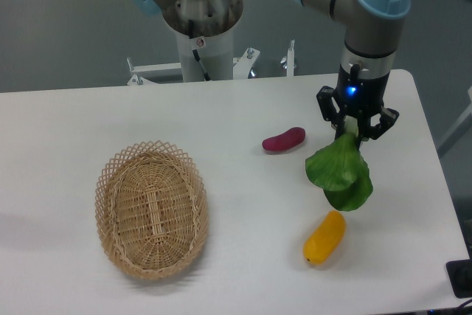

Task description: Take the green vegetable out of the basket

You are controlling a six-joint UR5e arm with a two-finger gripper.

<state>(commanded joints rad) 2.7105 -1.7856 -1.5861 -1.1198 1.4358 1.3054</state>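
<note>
The green vegetable point(339, 171) hangs from my gripper point(356, 127) at the right side of the table, its pale stem between the fingers and its broad dark leaves drooping down. The gripper is shut on the stem and points downward. The leaves hang just above the table, right of the purple vegetable and above the yellow one. The wicker basket point(151, 208) sits at the left front of the table, far from the gripper, with nothing in it.
A purple oblong vegetable point(284, 140) lies left of the gripper. A yellow oblong vegetable point(324, 237) lies just below the hanging leaves. The robot's base column point(200, 42) stands at the table's back edge. The table's right edge is close to the gripper.
</note>
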